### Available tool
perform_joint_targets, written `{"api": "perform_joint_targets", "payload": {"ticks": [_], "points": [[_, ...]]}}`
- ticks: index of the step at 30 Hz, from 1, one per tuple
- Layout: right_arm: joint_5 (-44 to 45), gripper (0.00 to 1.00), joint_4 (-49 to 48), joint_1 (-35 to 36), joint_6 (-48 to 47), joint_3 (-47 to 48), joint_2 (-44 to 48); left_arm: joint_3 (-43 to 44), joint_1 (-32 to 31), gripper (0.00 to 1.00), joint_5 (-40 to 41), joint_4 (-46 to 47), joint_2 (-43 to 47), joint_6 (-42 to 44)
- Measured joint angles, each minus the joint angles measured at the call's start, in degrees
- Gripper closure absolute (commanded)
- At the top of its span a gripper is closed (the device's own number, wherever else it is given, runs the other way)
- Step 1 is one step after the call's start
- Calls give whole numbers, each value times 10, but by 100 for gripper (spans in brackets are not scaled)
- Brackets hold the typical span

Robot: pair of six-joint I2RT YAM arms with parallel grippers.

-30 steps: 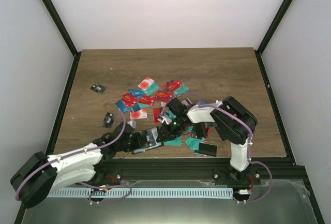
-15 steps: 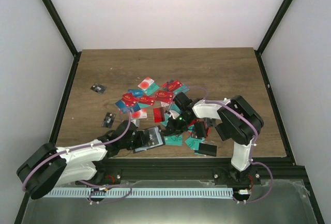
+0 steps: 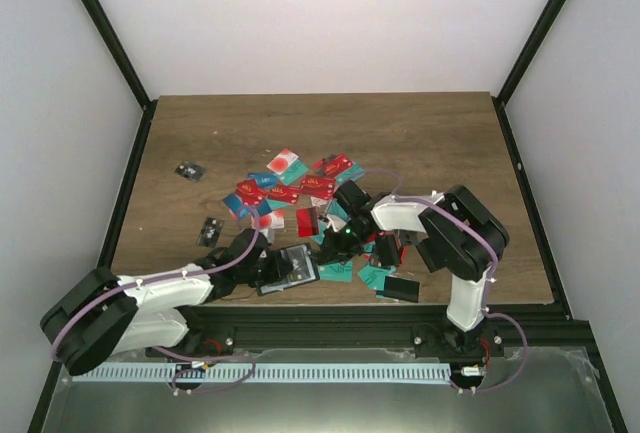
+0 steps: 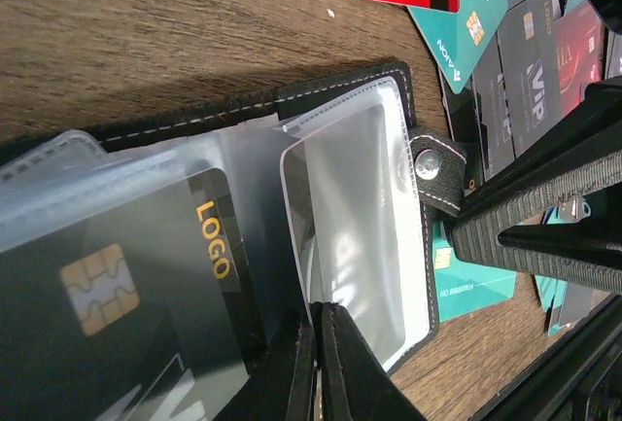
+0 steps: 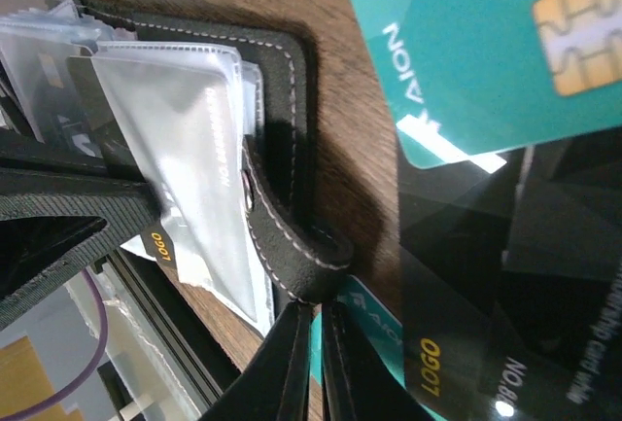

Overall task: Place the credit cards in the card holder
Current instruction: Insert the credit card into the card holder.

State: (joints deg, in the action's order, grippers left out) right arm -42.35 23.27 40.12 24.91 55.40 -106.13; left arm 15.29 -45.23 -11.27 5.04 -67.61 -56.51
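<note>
Pinching the card holder (image 4: 340,86), left end effector (image 4: 319,312) clamps a clear pocket (image 4: 350,207), right end effector (image 5: 313,312) its tab (image 5: 292,256).

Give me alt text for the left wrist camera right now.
An open black card holder fills the view, its clear pockets fanned out and one holding a black card marked LOGO. The left gripper appears shut on a pocket's edge, the right gripper on the clasp tab, and loose cards lie beyond.

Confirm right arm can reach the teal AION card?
Probably yes: the teal card lies face-up beside the card holder, close to the right gripper, though that gripper is shut on the clasp tab.
</note>
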Motion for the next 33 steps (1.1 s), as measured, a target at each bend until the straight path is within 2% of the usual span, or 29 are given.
{"api": "perform_joint_targets", "payload": {"ticks": [12,17,33], "points": [[-17,96,-6,17,15,10,-19,29,3,96,-19,4,-55,10],[-17,96,-4,17,17,11,-20,53,6,96,-25,-26,-64,12],[-12,96,-28,19,17,11,5,68,2,75,-9,-182,23,12]]}}
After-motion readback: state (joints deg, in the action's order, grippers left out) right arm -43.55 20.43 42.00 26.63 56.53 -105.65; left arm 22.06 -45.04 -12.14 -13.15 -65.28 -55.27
